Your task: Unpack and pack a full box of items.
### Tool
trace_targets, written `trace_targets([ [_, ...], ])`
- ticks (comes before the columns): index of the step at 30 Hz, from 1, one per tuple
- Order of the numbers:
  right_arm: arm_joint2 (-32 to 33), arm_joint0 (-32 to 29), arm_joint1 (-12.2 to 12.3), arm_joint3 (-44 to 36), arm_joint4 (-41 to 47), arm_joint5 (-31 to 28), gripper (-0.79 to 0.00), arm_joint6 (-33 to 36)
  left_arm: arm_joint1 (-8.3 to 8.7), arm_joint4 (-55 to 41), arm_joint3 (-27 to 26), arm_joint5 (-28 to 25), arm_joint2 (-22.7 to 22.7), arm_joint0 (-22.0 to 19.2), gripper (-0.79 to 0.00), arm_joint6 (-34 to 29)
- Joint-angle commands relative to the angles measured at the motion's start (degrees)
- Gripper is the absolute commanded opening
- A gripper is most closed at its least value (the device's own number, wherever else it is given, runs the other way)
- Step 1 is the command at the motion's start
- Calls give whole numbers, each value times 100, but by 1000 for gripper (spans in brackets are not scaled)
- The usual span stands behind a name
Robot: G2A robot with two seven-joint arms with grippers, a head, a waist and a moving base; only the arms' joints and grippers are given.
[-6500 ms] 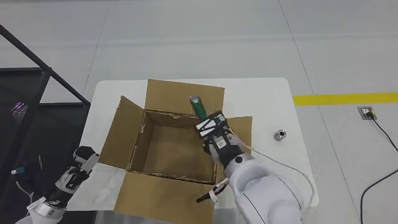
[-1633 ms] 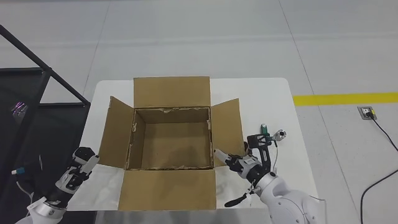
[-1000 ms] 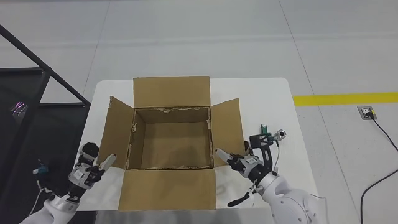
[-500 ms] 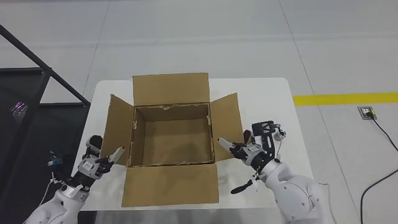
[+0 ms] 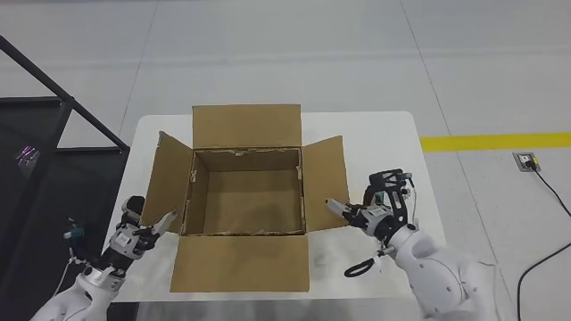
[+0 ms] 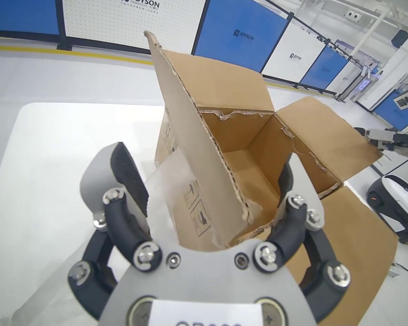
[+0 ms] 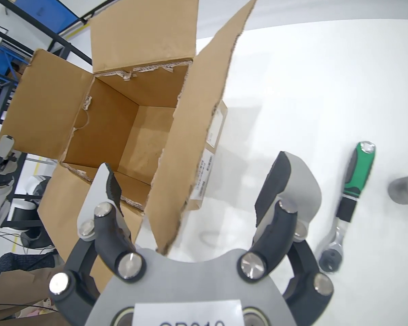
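An open cardboard box (image 5: 245,203) stands in the middle of the white table (image 5: 357,129), its inside bare. My left gripper (image 5: 159,223) is open at the box's left flap (image 6: 190,144), whose torn lower edge lies between the fingers (image 6: 129,171) of the left gripper (image 6: 207,171). My right gripper (image 5: 355,205) is open at the right flap (image 7: 204,110), and this gripper (image 7: 193,178) has the flap's corner between its jaws. A green-handled ratchet (image 7: 352,201) and a metal socket (image 7: 403,189) lie on the table to the right.
A clear plastic bag (image 6: 170,178) lies on the table against the box's left side. The front flap (image 5: 241,263) is folded out flat toward me and the back flap (image 5: 247,125) stands up. A black frame (image 5: 53,98) stands left of the table.
The right gripper took the ratchet out of the box and left it on the table. Both arms then came up to the side flaps, and the box shifted slightly.
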Motion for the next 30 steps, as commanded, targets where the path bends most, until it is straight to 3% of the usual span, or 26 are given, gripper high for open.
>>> trace_targets([
  [1, 178, -107, 36, -231, -294, 204, 0, 262, 8, -397, -46, -123, -108, 125, 0, -103],
  [4, 309, -190, 46, -352, -472, 559, 0, 372, 21, -1002, -172, -286, -245, 319, 0, -324],
  [14, 309, -190, 46, -352, -472, 559, 0, 372, 21, -1002, -172, -286, -245, 319, 0, -324],
  [17, 251, -157, 46, -295, -804, 803, 0, 201, 21, -1002, -172, -286, -245, 319, 0, -324],
  [21, 569, 45, 60, 71, -350, 973, 0, 402, 21, -1002, -172, -286, -245, 319, 0, -324],
  [25, 936, 398, 139, 717, -20, 690, 0, 1256, 21, -1002, -172, -286, -245, 319, 0, -324],
  [30, 689, 1160, 215, 1666, -413, 694, 0, 2590, 21, -1002, -172, -286, -245, 319, 0, -324],
])
